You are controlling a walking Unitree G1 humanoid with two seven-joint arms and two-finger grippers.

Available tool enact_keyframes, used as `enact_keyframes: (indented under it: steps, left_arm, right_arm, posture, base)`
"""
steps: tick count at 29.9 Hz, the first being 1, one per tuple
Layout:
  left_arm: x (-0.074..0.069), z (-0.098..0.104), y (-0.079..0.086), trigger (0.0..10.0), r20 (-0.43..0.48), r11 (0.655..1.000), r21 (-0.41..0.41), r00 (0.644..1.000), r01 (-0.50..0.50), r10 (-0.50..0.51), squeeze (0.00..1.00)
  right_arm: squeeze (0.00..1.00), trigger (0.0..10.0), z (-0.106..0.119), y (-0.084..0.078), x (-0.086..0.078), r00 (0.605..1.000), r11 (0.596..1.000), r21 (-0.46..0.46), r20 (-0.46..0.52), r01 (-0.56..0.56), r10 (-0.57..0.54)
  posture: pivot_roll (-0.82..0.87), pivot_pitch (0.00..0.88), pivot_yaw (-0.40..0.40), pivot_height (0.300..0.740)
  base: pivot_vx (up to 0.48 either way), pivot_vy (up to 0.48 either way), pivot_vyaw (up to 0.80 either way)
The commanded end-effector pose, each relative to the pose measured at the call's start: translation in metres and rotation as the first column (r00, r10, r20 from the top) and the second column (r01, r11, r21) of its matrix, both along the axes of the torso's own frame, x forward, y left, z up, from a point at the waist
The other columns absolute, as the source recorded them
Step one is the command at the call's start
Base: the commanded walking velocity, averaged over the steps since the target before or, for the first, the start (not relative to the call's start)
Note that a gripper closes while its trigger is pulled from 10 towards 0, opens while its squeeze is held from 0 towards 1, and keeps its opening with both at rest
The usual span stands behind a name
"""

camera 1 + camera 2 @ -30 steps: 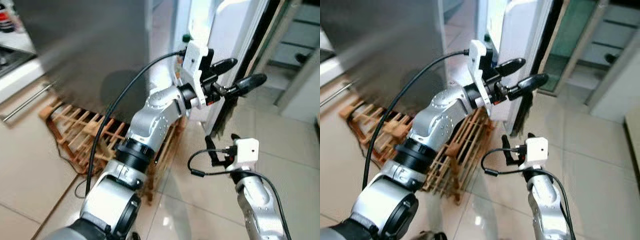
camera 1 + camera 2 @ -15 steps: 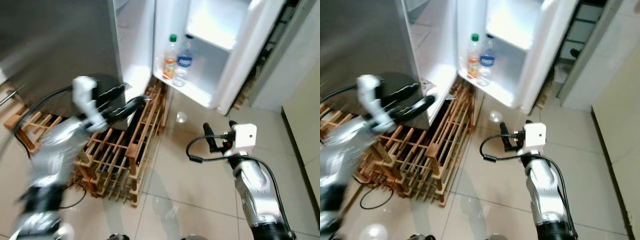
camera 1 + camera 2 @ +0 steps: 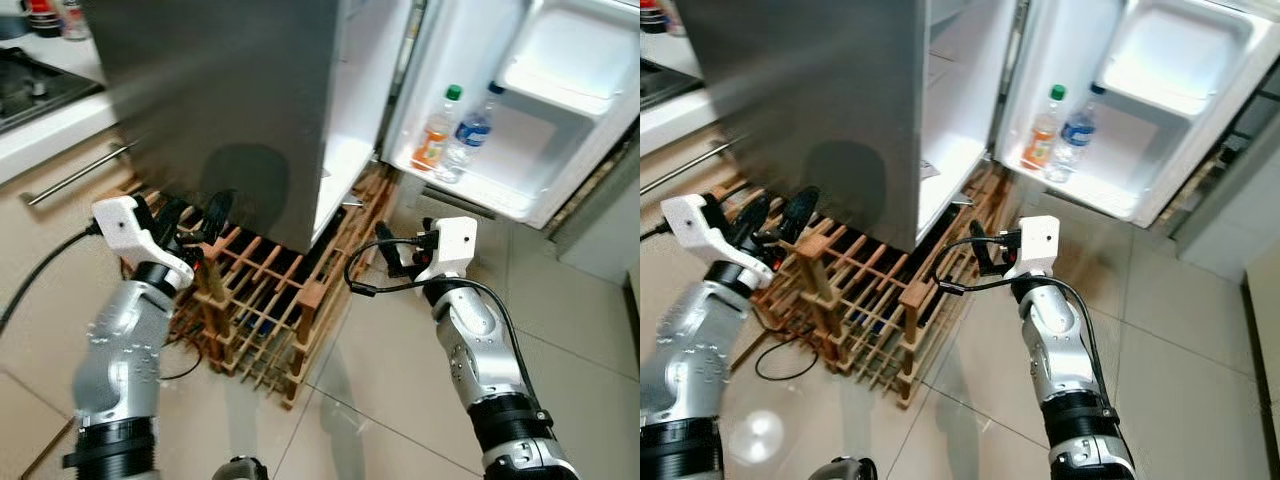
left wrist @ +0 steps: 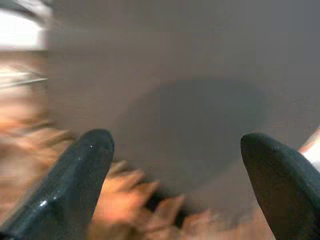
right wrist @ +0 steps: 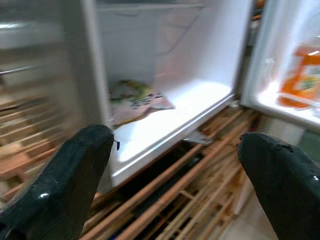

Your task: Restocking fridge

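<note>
Left eye view shows the fridge (image 3: pixel 230 110) in front of me, its steel side facing me and its door (image 3: pixel 560 110) swung wide to my right. The door's lower shelf holds two bottles standing side by side: an orange drink bottle with a green cap (image 3: pixel 436 130) and a clear water bottle with a blue label (image 3: pixel 470 135). Inside the white fridge compartment, on its bottom shelf, lies a crumpled packet (image 5: pixel 132 100), which I can make out through my right wrist view. A wooden rack (image 3: pixel 260 310) sits on the tiled floor (image 3: pixel 380 420) against the fridge's base.

My left gripper (image 3: pixel 195 222) is held low over the rack, close to the steel side, its two black fingers spread apart and empty. My right gripper (image 3: pixel 388 247) is at about the same height, aimed at the open compartment's lower edge, fingers also spread wide with nothing between them. A counter with a cooktop (image 3: pixel 30 85) lies to my far left.
</note>
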State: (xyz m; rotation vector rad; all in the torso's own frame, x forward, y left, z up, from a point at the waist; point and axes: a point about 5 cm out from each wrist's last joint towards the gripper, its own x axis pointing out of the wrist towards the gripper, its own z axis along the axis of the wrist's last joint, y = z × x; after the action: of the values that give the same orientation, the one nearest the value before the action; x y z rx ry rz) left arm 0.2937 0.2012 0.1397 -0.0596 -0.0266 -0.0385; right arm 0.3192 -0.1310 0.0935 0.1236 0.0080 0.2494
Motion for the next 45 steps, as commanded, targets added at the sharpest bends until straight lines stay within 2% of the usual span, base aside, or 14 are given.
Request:
enact_keyframes:
  steps: [1,2,4,8,12,14,18,20,21,25,28,33,39,45]
  left_arm:
    - [0.003,-0.002,-0.002,10.0,-0.004,0.992,0.106,0.997,-0.074,0.075,0.0]
    - [0.003,-0.003,0.0,10.0,-0.011,0.993,0.069,0.996,-0.091,0.092,0.0]
    - [0.002,-0.004,0.003,10.0,-0.007,0.988,0.101,0.992,-0.121,0.123,0.0]
    - [-0.001,-0.001,0.005,10.0,0.025,0.981,0.087,0.985,-0.174,0.173,0.0]
    - [0.002,-0.002,0.001,10.0,0.06,0.976,0.123,0.983,-0.179,0.173,0.0]
    - [0.006,0.005,0.006,10.0,0.083,0.972,0.087,0.974,-0.216,0.209,0.0]
    - [0.011,0.013,0.006,10.0,0.1,0.972,0.095,0.973,-0.215,0.206,0.0]
    - [0.009,0.016,0.006,10.0,0.114,0.969,0.136,0.975,-0.207,0.192,0.0]
    - [0.009,0.017,0.006,10.0,0.124,0.959,0.188,0.974,-0.211,0.19,0.0]
    - [0.008,0.011,0.006,10.0,0.107,0.954,0.204,0.973,-0.221,0.203,0.0]
    - [0.008,0.012,-0.002,10.0,0.097,0.96,0.195,0.978,-0.201,0.186,0.0]
    - [0.014,0.014,-0.013,10.0,0.097,0.967,0.174,0.981,-0.185,0.171,0.0]
    - [0.015,0.013,-0.02,10.0,0.083,0.964,0.182,0.98,-0.192,0.18,0.0]
    - [0.017,0.012,-0.012,10.0,0.071,0.934,0.237,0.963,-0.268,0.258,0.0]
  right_arm:
    - [0.0,10.0,-0.003,-0.006,-0.001,0.999,0.999,0.021,-0.011,0.03,-0.03]
    - [0.0,10.0,-0.005,-0.006,-0.002,0.999,0.999,0.025,-0.014,0.031,-0.031]
    - [0.0,10.0,-0.007,-0.004,-0.006,1.0,1.0,0.021,-0.015,0.023,-0.023]
    - [0.0,10.0,-0.01,0.0,-0.012,1.0,1.0,0.008,-0.026,-0.016,0.017]
    - [0.0,10.0,-0.017,0.006,-0.012,0.997,0.997,-0.033,-0.045,-0.072,0.07]
    - [0.0,10.0,-0.015,0.006,-0.005,0.997,0.997,-0.024,-0.046,-0.069,0.068]
    - [0.0,10.0,-0.004,0.007,0.007,0.998,0.998,-0.015,-0.024,-0.06,0.06]
    - [0.0,10.0,0.004,0.008,0.013,0.999,0.999,-0.004,0.007,-0.049,0.049]
    - [0.0,10.0,0.009,0.007,0.018,0.999,0.999,0.006,0.02,-0.037,0.037]
    - [0.0,10.0,0.009,0.009,0.022,1.0,0.999,0.034,0.02,-0.019,0.019]
    - [0.0,10.0,0.012,0.015,0.024,0.999,0.998,0.065,0.03,-0.02,0.018]
    - [0.0,10.0,0.014,0.026,0.025,0.997,0.996,0.06,0.044,-0.072,0.07]
    - [0.0,10.0,0.017,0.024,0.027,0.995,0.995,0.052,0.056,-0.088,0.086]
    - [0.0,10.0,0.02,0.027,0.031,0.993,0.994,0.052,0.063,-0.101,0.098]
  posture:
    - [-0.07,0.0,-0.048,0.74]
    - [-0.08,0.0,-0.044,0.74]
    - [-0.08,0.0,-0.048,0.74]
    - [-0.06,0.0,-0.102,0.74]
    - [-0.03,0.0,-0.129,0.74]
    - [0.01,0.0,-0.142,0.74]
    - [0.02,0.0,-0.138,0.74]
    - [0.03,0.0,-0.131,0.74]
    - [0.04,0.0,-0.116,0.74]
    - [0.04,0.0,-0.104,0.74]
    - [0.05,0.0,-0.097,0.74]
    - [0.04,0.0,-0.106,0.74]
    - [0.04,0.0,-0.111,0.74]
    - [0.03,0.0,-0.114,0.74]
  base:
    - [0.0,0.0,0.68]
    - [0.0,0.0,0.68]
    - [0.0,0.0,0.66]
    - [0.0,0.0,0.67]
    - [0.0,0.0,0.66]
    - [0.0,0.0,0.66]
    - [0.0,0.0,0.65]
    - [0.0,0.0,0.63]
    - [0.0,0.0,0.61]
    - [0.0,0.0,0.6]
    - [0.0,0.0,0.6]
    - [0.0,0.0,0.59]
    - [0.0,-0.32,0.58]
    - [0.0,-0.48,0.55]
